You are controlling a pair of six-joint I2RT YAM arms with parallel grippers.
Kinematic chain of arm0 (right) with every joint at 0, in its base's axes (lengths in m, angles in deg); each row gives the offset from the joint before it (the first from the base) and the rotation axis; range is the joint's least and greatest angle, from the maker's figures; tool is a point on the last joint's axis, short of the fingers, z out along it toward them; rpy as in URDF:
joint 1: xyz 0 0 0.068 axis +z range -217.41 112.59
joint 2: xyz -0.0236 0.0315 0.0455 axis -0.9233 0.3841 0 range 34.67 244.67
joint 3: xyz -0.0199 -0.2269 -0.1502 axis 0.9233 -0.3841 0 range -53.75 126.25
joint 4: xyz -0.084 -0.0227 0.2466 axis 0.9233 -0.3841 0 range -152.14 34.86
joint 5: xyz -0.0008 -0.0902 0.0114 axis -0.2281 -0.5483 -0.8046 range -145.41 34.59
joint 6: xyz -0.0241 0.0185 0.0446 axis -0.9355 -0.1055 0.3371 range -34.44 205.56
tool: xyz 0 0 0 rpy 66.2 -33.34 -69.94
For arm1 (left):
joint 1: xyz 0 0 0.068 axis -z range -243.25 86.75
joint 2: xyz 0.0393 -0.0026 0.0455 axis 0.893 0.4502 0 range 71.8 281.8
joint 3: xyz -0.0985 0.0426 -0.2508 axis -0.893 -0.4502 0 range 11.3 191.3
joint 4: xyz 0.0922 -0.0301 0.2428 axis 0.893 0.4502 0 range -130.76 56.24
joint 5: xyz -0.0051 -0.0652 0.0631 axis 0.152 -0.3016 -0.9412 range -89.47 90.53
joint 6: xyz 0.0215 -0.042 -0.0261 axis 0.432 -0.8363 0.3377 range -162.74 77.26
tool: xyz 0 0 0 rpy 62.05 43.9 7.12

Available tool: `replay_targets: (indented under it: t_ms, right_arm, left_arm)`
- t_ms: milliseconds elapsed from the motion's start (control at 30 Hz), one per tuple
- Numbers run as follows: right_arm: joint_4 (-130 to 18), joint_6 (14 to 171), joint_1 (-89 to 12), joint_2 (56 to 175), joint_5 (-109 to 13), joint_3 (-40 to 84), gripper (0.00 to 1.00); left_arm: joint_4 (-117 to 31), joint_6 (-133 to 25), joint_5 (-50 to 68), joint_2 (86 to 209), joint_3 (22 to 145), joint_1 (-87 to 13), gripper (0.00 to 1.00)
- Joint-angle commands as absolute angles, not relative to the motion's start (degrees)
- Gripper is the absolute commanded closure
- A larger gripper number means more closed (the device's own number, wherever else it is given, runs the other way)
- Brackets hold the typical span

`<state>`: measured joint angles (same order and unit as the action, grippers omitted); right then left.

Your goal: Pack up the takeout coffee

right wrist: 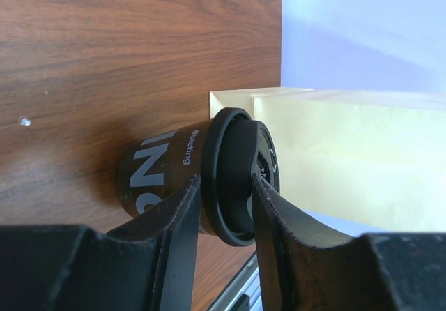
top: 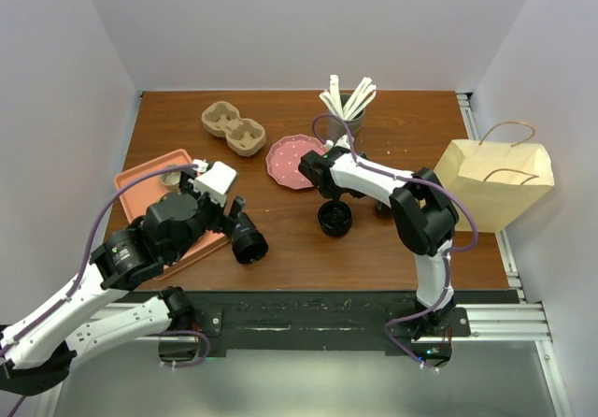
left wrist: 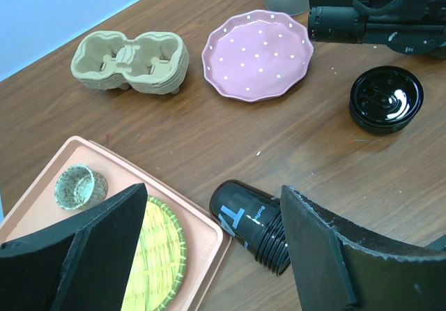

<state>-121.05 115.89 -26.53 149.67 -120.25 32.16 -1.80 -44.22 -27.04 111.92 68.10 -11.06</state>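
One paper bag (top: 495, 181) at the table's (top: 299, 253) right edge, one lidded cup (right wrist: 164, 168) upright near it.
Cup's upright, lid end up, right gripper (right wrist: 224, 180), the nearer arm's, clamped narrow across the lid rim; left gripper (left wrist: 212, 199) gapes wide, holding nothing.

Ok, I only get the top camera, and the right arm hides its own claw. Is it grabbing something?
Observer: Yes, the right wrist view shows the right gripper clamped on the lid of a black cup.
Operator: Which way is the cup pointing?
Observer: Its lid end faces up.
Operator: And what's in the tray? Half of it is covered for me.
Observer: A green woven mat lies in it.
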Motion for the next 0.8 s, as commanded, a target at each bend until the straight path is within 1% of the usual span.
replay_targets:
  t_ms: [0,133,167,300,367,600,667,767]
  right_arm:
    - [-122.82,119.75,-25.23,149.90,-121.68,34.40,0.61]
    - [-123.08,120.28,-24.52,149.72,-121.24,35.72,0.53]
    - [-123.08,120.19,-24.43,149.63,-121.15,35.81,0.50]
    - [-123.96,120.72,-24.35,148.85,-120.54,37.12,0.46]
    - [-123.70,120.11,-24.43,147.62,-119.31,37.74,0.46]
    - [-122.20,116.42,-24.35,140.24,-112.02,40.81,0.46]
    - [-123.60,116.85,-24.61,139.01,-109.65,43.79,0.46]
    - [-123.35,116.33,-25.31,134.79,-103.58,47.75,0.47]
  left_arm:
    - [-3.06,-45.12,-27.77,112.15,69.31,-11.04,0.18]
    - [-3.41,-44.85,-27.77,112.32,68.87,-11.04,0.18]
    - [-3.58,-44.85,-27.77,112.23,68.69,-11.04,0.18]
    - [-3.50,-43.36,-29.25,112.50,68.43,-11.04,0.18]
    - [-3.15,-40.65,-29.18,112.50,68.60,-11.04,0.17]
    - [0.54,-32.12,-21.54,114.86,66.59,-11.04,0.18]
    - [1.51,-30.62,-19.78,116.71,66.15,-11.04,0.19]
    - [2.65,-27.11,-13.46,120.13,65.27,-11.04,0.19]
